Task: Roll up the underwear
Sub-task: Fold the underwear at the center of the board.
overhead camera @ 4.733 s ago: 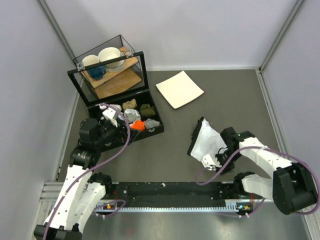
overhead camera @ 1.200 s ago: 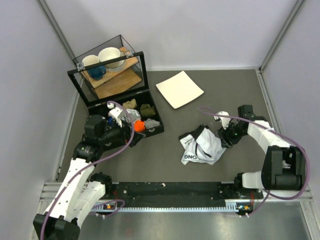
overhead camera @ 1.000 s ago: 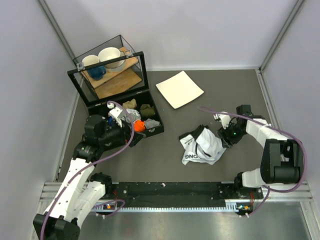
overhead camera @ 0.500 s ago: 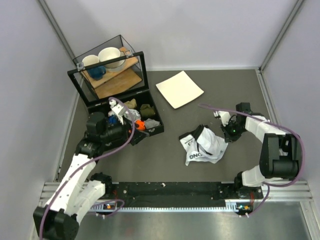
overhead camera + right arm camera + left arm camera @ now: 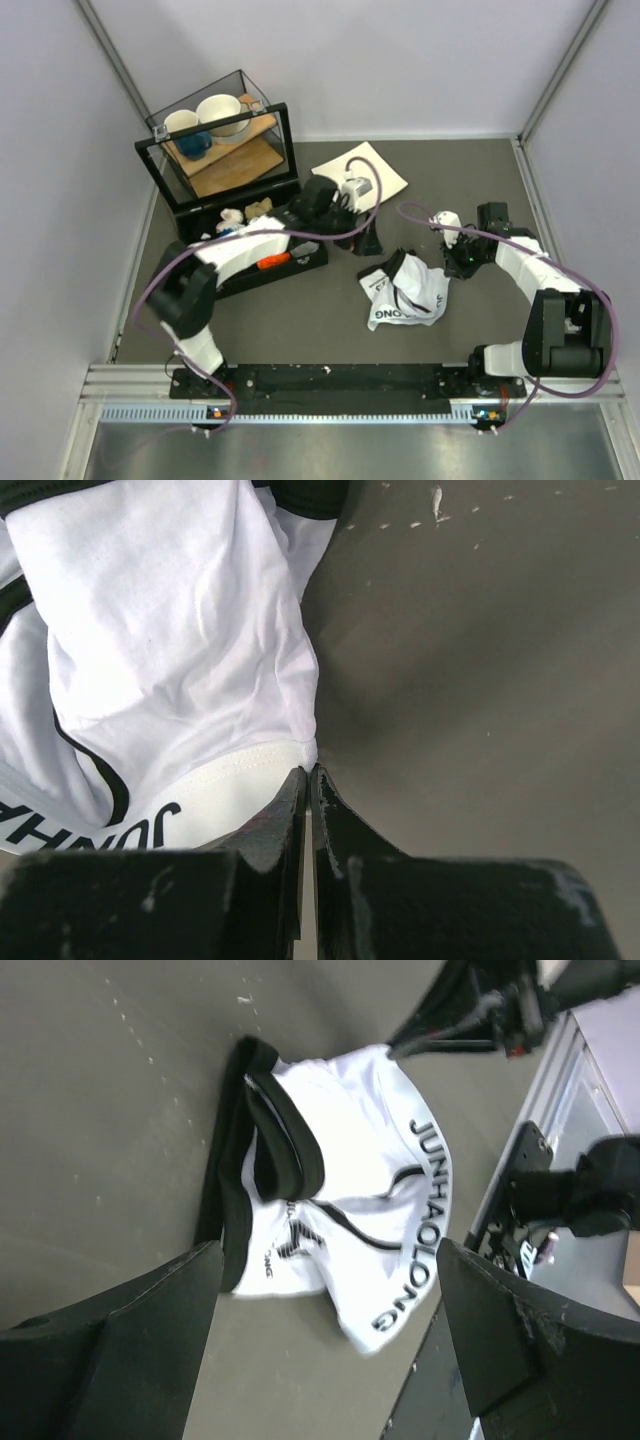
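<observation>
The underwear is a crumpled white garment with black trim and black lettering, lying on the dark table right of centre. My right gripper is at its right edge. In the right wrist view the fingers are shut, with a corner of the underwear pinched at their tips. My left arm reaches across the table, and the left gripper hovers just left of the garment. In the left wrist view it is wide open, with the underwear just ahead of the fingertips and nothing between them.
A white square plate lies behind the left arm, partly covered by it. At the back left, a black box holds small cloth bundles, and a glass case holds bowls. The arms' base rail runs along the near edge.
My left arm has swung from the black box across to the middle, beside the underwear, still open. My right gripper has closed on the garment's right edge.
</observation>
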{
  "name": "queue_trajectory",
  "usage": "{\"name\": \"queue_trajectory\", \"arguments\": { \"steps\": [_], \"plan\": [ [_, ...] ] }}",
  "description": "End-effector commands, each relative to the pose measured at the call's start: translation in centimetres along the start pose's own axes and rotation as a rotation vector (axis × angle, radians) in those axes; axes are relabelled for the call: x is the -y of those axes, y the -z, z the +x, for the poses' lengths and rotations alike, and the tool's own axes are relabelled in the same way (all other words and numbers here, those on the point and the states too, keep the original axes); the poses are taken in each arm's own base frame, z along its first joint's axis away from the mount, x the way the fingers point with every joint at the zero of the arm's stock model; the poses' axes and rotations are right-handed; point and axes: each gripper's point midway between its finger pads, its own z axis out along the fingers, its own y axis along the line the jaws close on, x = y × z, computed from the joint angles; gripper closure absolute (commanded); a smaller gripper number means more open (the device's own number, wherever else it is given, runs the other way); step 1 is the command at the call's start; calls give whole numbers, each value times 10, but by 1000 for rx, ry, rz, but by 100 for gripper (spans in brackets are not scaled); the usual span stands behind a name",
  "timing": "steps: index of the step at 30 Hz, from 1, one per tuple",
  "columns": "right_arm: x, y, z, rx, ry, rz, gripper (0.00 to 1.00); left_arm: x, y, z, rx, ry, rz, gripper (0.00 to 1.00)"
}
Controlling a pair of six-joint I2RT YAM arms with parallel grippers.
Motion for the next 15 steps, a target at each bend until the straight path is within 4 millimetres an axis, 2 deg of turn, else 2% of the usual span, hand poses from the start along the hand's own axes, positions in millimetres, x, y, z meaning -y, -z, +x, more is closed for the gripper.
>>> {"name": "queue_trajectory", "arguments": {
  "steps": [1,2,3,4,5,6,8,9,11,12,13,15],
  "plan": [
    [-3,7,-14,56,27,-18,100,-20,-51,-22,-13,25,-40,9],
    [-4,7,-14,60,29,-21,100,-21,-60,-21,-29,25,-40,9],
    [-4,8,-16,65,31,-20,100,-20,-65,-30,-34,14,-44,10],
    [-4,9,-16,68,33,-20,100,-30,-77,-22,-68,26,-56,11],
    [-4,9,-17,72,32,-19,100,-30,-83,-19,-86,26,-57,12],
    [-4,10,-18,74,33,-20,100,-28,-87,-26,-86,17,-54,13],
    [-5,10,-19,79,36,-24,100,-35,-99,-18,-120,36,-51,16],
    [-5,10,-18,78,35,-25,100,-33,-102,-24,-113,25,-46,16],
    [-5,11,-19,80,35,-22,100,-42,-110,-12,-152,40,-60,18],
    [-5,10,-18,78,34,-24,100,-42,-112,-14,-153,42,-56,19],
    [-5,10,-18,78,35,-25,100,-44,-118,-5,-180,55,-42,21],
    [-5,10,-18,77,34,-24,100,-44,-123,-1,-196,68,-29,24]
  ]
}}
